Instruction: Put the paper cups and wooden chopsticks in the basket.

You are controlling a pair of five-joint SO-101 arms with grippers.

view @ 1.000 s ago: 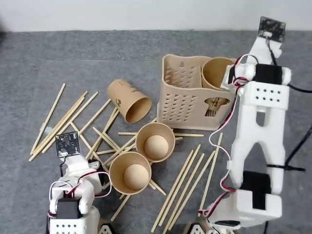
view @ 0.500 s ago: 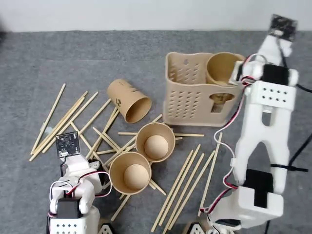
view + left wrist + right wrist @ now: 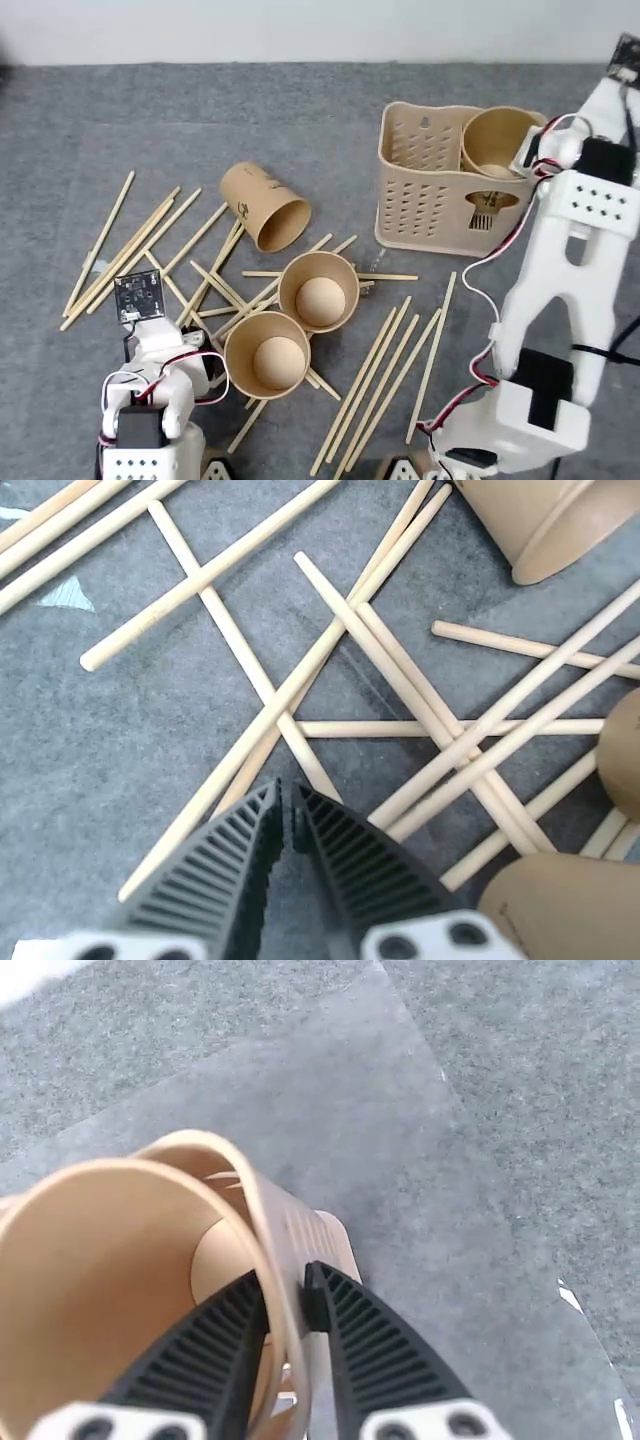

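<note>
Robot test bench, grey carpet mat point(image 3: 200, 120), plain white wall point(image 3: 250, 25)

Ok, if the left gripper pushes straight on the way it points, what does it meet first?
Probably the two crossed chopsticks lying just ahead of the left gripper, whose fingers are shut. Depth is unclear from the wrist view, so it might touch the grey mat beside them instead.
</note>
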